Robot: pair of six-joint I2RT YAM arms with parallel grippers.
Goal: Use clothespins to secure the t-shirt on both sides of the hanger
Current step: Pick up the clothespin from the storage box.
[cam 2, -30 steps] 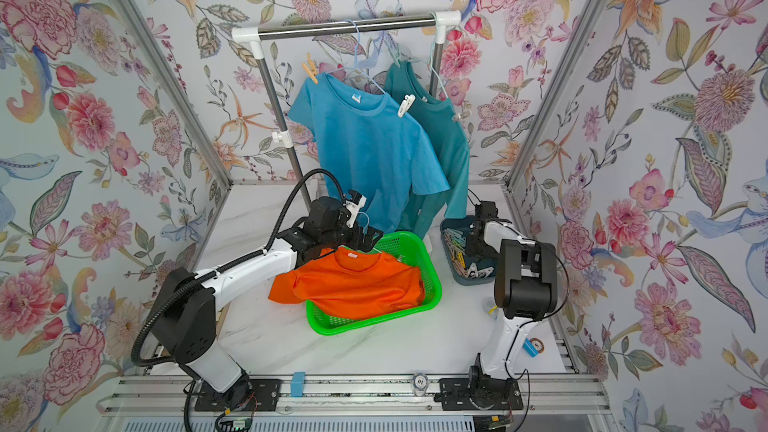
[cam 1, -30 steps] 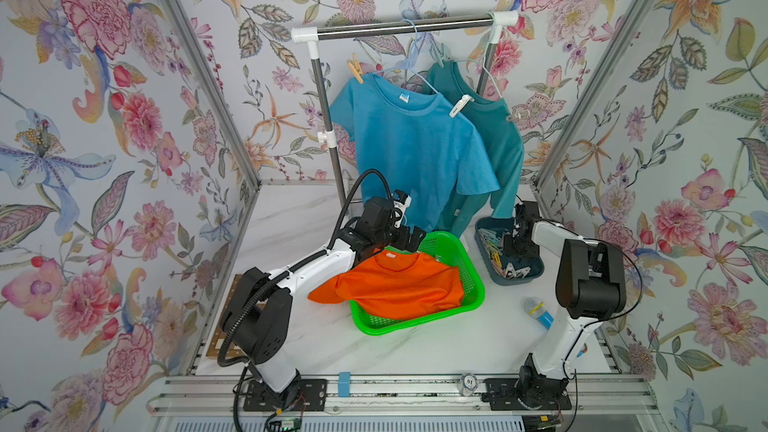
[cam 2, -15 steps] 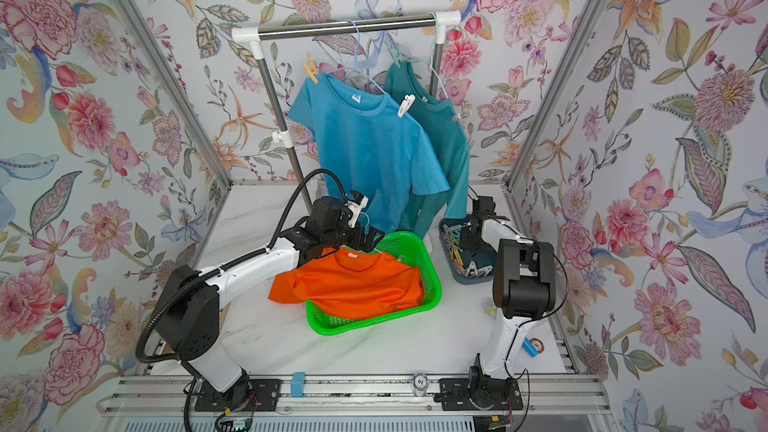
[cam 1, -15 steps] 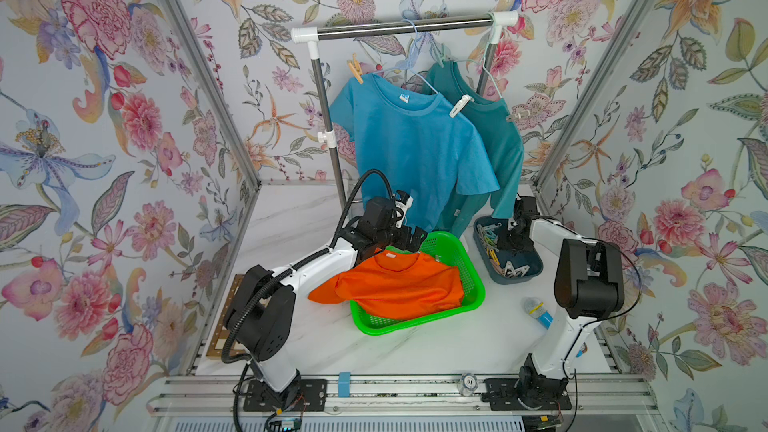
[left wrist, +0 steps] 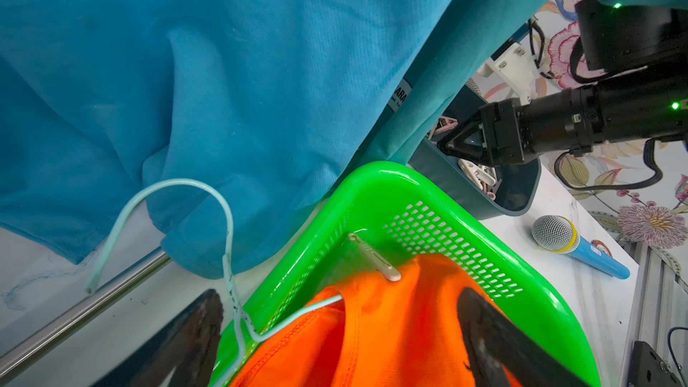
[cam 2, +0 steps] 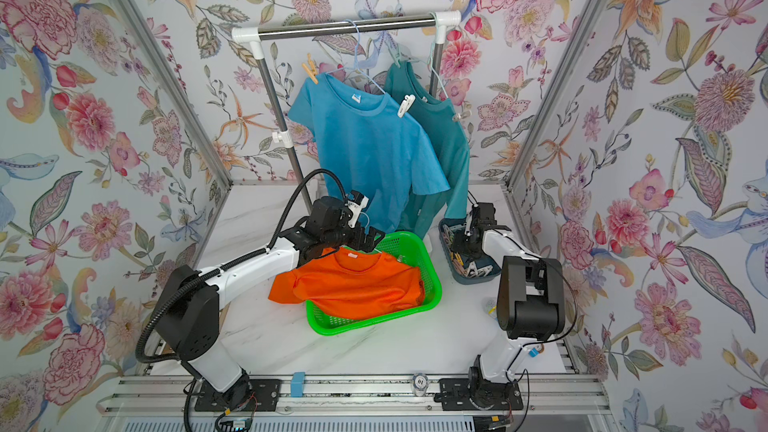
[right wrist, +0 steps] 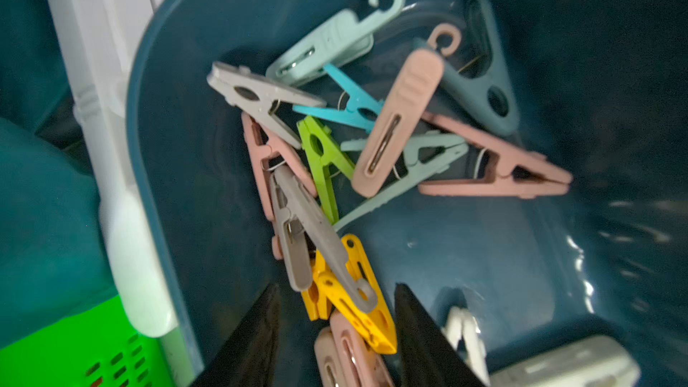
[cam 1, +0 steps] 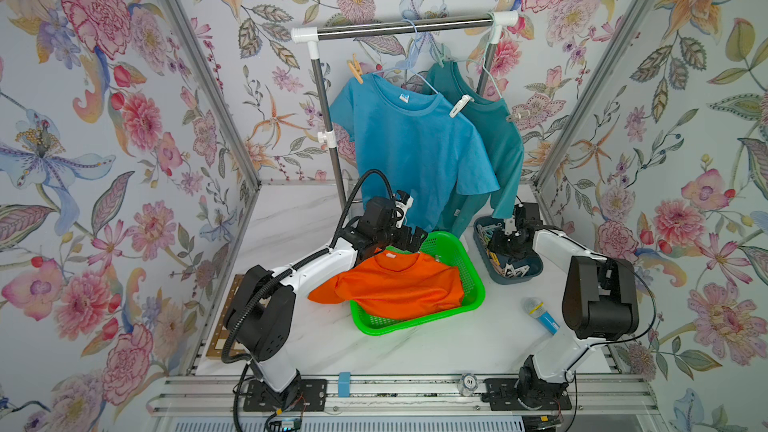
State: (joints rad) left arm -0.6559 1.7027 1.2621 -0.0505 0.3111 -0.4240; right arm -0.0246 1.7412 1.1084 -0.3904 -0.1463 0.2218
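An orange t-shirt (cam 1: 399, 284) lies in the green basket (cam 1: 471, 280), on a pale blue wire hanger (left wrist: 227, 255) whose hook sticks out past the basket rim. One beige clothespin (left wrist: 376, 259) is clipped at a shoulder of the shirt. My left gripper (left wrist: 338, 303) hangs open over the shirt's collar with nothing in it. My right gripper (right wrist: 337, 288) is down inside the dark blue bin (right wrist: 446, 255) of loose clothespins (right wrist: 324, 165). Its jaws stand apart on either side of a yellow clothespin (right wrist: 357, 292) and a pink one, without closing on them.
A blue t-shirt (cam 1: 411, 147) and a teal one (cam 1: 498, 135) hang pinned on the rack (cam 1: 399, 27) behind the basket, their hems close above my left wrist. A toy microphone (cam 1: 540, 315) lies on the table in front of the bin.
My right gripper has shifted slightly inside the bin, toward the basket. The left arm and the orange t-shirt have not moved.
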